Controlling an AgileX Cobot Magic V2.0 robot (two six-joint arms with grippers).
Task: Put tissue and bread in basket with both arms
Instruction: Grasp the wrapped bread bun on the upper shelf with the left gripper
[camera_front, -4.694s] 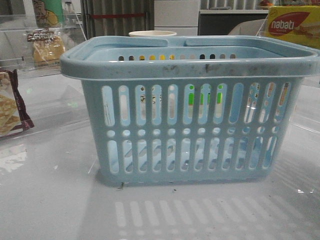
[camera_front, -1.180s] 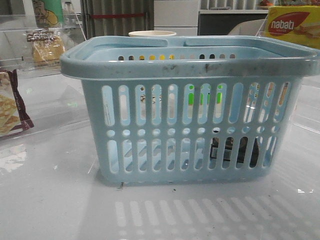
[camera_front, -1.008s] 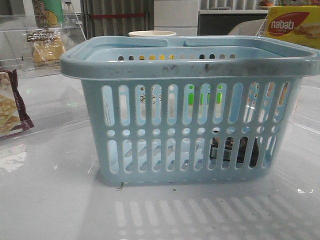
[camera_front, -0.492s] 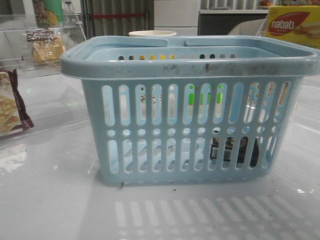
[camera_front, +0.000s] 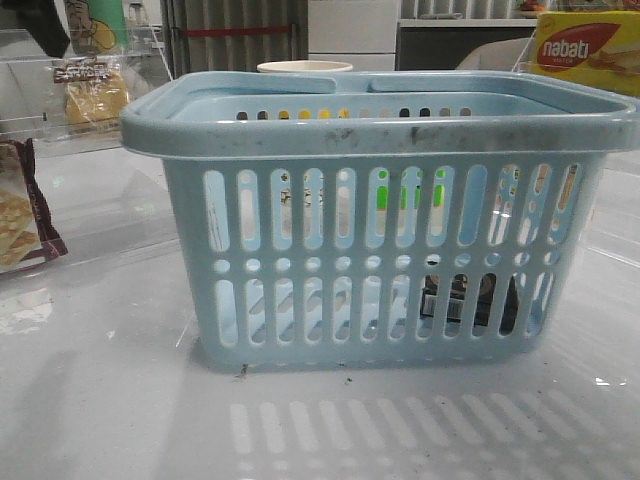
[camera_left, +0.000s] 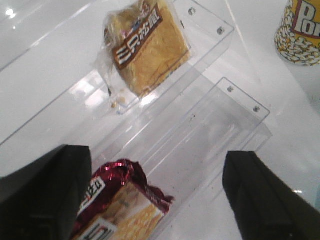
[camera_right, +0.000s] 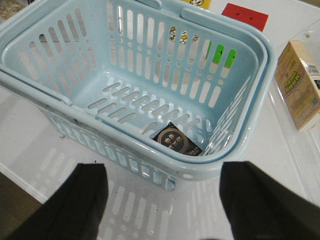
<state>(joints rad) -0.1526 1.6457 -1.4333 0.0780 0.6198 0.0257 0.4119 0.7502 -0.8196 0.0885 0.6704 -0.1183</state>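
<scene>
The light-blue basket (camera_front: 380, 135) stands mid-table and also shows in the right wrist view (camera_right: 45, 107). The black tissue packet (camera_right: 176, 141) lies on its floor in one corner and shows through the slots in the front view (camera_front: 465, 300). The bread pack (camera_left: 150, 50) lies on a clear acrylic shelf, far left in the front view (camera_front: 95, 95). My left gripper (camera_left: 157, 165) is open and empty, hovering short of the bread, above the shelf steps. My right gripper (camera_right: 162, 175) is open and empty over the table just outside the basket's rim.
A maroon-edged cracker pack (camera_left: 120, 205) lies by my left gripper's finger, at the left edge in the front view (camera_front: 20, 215). A popcorn cup (camera_left: 302, 30) stands near the shelf. A yellow nabati box (camera_front: 585, 50) and a yellow carton (camera_right: 300, 85) sit to the basket's right.
The tissue packet came to lie in the basket, which was empty in the earliest frame. A dark shape has now entered the front view's top left, with a shadow on the table's left.
</scene>
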